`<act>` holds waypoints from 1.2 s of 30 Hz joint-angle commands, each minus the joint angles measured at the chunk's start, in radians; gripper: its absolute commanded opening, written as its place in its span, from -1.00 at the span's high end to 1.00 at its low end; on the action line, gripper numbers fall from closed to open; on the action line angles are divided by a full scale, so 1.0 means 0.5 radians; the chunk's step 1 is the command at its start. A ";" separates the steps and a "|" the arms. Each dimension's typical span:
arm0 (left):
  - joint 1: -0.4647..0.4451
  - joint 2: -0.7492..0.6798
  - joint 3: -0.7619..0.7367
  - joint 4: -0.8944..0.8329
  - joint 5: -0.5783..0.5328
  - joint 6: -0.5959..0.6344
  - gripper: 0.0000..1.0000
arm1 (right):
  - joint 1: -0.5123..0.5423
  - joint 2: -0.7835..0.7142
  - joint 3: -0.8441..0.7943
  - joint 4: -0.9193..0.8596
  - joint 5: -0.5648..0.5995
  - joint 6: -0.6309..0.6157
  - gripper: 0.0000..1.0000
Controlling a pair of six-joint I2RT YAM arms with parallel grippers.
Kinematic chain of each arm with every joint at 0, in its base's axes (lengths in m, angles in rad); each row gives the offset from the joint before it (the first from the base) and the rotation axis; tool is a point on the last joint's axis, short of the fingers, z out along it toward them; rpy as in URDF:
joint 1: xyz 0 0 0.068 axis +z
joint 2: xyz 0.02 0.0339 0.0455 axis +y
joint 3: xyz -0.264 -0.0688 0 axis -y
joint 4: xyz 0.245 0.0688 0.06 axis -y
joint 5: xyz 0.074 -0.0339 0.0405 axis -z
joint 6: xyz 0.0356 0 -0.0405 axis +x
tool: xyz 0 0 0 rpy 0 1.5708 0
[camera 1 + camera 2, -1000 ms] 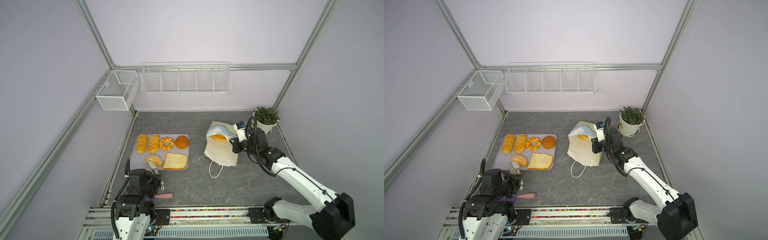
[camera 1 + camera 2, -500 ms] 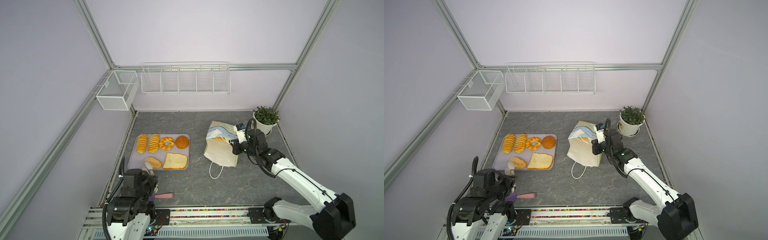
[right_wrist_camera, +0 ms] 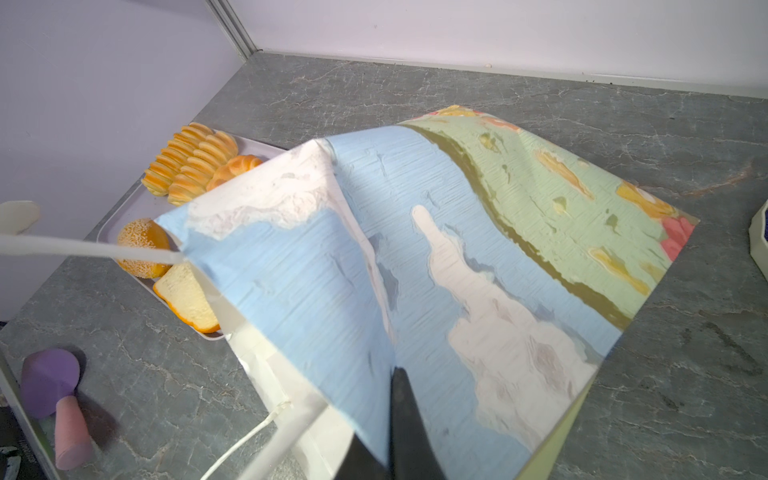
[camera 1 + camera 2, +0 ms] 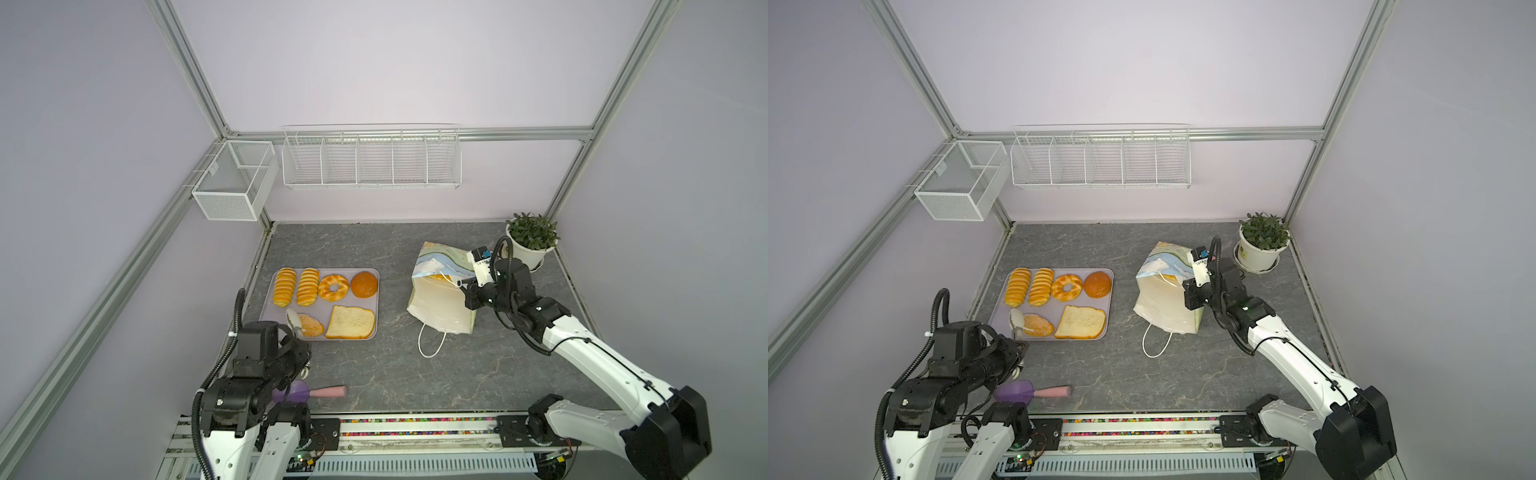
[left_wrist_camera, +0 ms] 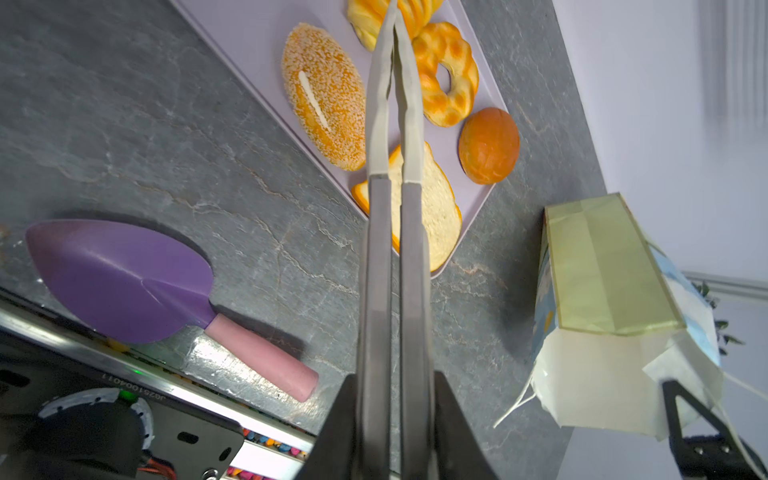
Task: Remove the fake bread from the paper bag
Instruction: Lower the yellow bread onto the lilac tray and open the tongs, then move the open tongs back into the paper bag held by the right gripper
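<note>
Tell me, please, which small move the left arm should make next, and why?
Probably reach the left gripper toward the mouth of the paper bag, opening on the way. Its tongs are shut and empty, six breads lie on the tray, something orange shows inside the bag, and the right gripper pinches the bag's edge.

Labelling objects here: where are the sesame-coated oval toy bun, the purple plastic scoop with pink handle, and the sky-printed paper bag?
sesame-coated oval toy bun (image 5: 338, 95): left wrist view, seeded crust.
purple plastic scoop (image 5: 124, 278): left wrist view, blade.
sky-printed paper bag (image 3: 291, 270): right wrist view, blue panel.
</note>
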 commanded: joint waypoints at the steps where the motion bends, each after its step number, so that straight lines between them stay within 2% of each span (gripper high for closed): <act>1: 0.012 0.132 0.185 0.066 0.116 0.333 0.61 | 0.005 -0.007 0.000 -0.033 -0.011 -0.013 0.86; 5: -0.010 0.315 0.434 0.069 0.200 0.569 0.64 | 0.006 -0.005 0.070 -0.059 0.006 -0.017 0.87; 8: -0.149 0.400 0.537 0.139 0.200 0.634 0.65 | 0.004 -0.001 0.085 -0.081 0.024 -0.020 0.86; 13: -0.675 0.552 0.563 0.387 0.065 0.550 0.66 | 0.006 0.014 0.128 -0.117 0.047 -0.013 0.86; 18: -1.417 0.902 0.699 0.540 -0.217 0.521 0.64 | 0.005 0.029 0.127 -0.117 0.060 0.028 0.86; 21: -1.640 1.156 0.861 0.533 -0.255 0.518 0.63 | 0.005 0.037 0.139 -0.125 0.056 0.063 0.86; 26: -1.819 1.365 0.948 0.749 -0.213 0.423 0.62 | 0.006 0.036 0.152 -0.132 0.057 0.121 0.86; 30: -1.924 1.493 0.843 1.057 -0.157 0.188 0.63 | 0.007 0.047 0.154 -0.120 0.060 0.155 0.86; 36: -1.942 1.630 0.640 1.396 -0.204 -0.194 0.69 | 0.009 0.077 0.171 -0.086 0.014 0.184 0.86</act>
